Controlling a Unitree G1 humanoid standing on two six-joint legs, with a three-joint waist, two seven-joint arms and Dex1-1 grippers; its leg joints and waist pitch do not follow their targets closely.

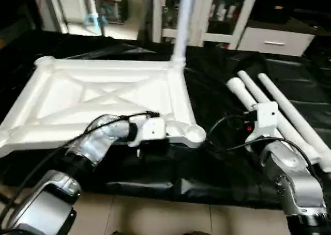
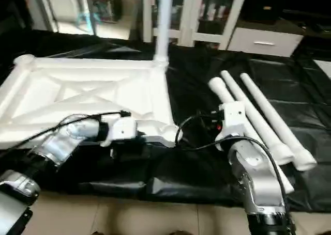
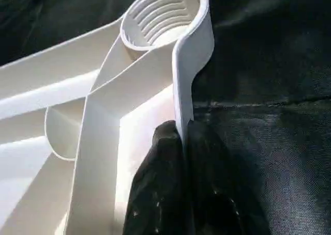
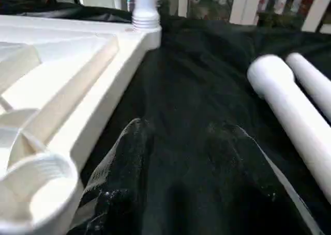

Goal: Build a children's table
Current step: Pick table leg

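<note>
Lying underside up on the black sheet [image 1: 222, 168], the top [image 1: 103, 98] has one leg [image 1: 182, 23] standing in its far right socket, so I judge roughly a quarter of the legs done. Three loose legs [image 1: 279, 111] lie side by side on the sheet to the right, well apart from the top, and the near right socket [image 1: 195, 134] is empty, as is the far left one [image 1: 45, 62]; the near left corner I cannot make out.

My left gripper [image 3: 181, 142] is clamped on the top's near rim, just beside the near right socket, one finger on each side of the wall. My right gripper [image 4: 181, 142] hangs spread and empty over bare sheet between the top and the loose legs.

From the head I cannot see either grip. The left wrist shows the pinch on the rim and the threads inside the socket; the right wrist shows its fingers apart, plus the standing leg's collar [image 4: 146, 21].
</note>
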